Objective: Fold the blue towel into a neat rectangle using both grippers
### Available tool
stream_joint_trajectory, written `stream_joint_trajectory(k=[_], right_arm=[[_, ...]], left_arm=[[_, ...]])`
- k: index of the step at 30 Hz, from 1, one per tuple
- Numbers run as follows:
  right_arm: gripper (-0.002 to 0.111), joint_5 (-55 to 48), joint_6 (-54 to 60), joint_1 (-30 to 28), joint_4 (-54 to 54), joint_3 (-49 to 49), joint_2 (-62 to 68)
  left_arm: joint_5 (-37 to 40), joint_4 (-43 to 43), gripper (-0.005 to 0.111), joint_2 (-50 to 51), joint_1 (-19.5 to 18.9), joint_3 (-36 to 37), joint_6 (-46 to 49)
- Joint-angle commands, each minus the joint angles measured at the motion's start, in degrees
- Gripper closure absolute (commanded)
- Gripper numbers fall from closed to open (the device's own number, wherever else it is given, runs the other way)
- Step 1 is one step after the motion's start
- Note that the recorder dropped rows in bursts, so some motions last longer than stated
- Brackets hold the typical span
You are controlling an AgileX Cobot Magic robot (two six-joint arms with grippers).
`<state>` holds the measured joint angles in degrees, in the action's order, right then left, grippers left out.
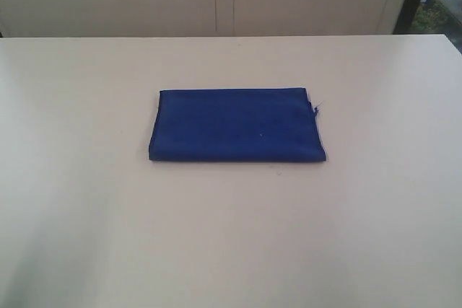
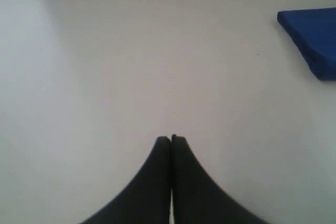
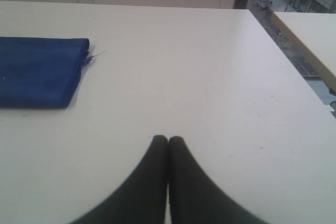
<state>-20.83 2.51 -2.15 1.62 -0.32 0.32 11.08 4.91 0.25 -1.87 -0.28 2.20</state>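
Now noting the blue towel [image 1: 234, 126] flat at the middle of the table [image 1: 231, 250], already folded into a compact layered rectangle, long edges running 9 to 3 o'clock in the exterior view. Spotted a dark blue thread tuft [image 1: 315, 108] poking out at its 2 o'clock corner. Seeing slight skew on the 3 o'clock short edge; possibly perspective only.

Recording left end effector [image 2: 171, 139] pressed fully closed, gripping nothing, over bare table well apart from the towel's 9 o'clock side. Recording right end effector [image 3: 168, 139] likewise closed tight and empty, well apart off the 3 o'clock side, facing the tuft corner. Neither arm visible in the exterior view.

Judging the fold essentially done.

Risks from here:
- Could undo the fold by sending either end effector back in closed and low, ploughing the top layer and shearing the stack.
- Could snag the loose thread tuft on a pointed tip, dragging that corner out of square.
- Could relax open unaided, given soft layers only lightly creased; cannot tell how firmly pressed.
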Motion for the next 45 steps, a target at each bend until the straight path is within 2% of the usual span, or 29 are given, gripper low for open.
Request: stream_joint_trajectory(k=[1, 5, 14, 45], right_arm=[[0.108, 0.8, -0.4, -0.2, -0.2, 0.3, -0.3], [0.108, 0.8, -0.4, -0.2, -0.2, 0.3, -0.3], [0.108, 0.8, -0.4, -0.2, -0.2, 0.3, -0.3], [0.108, 0.8, -0.4, -0.2, -0.2, 0.3, -0.3]], left_arm=[[-0.2, 0.2, 0.107, -0.3, -0.1, 0.3, -0.8], [2.4, 0.2, 0.107, -0.3, -0.1, 0.3, -0.8], [2.4, 0.2, 0.107, -0.3, -0.1, 0.3, -3.8], [2.3, 0.2, 0.107, -0.3, -0.1, 0.3, -2.2]])
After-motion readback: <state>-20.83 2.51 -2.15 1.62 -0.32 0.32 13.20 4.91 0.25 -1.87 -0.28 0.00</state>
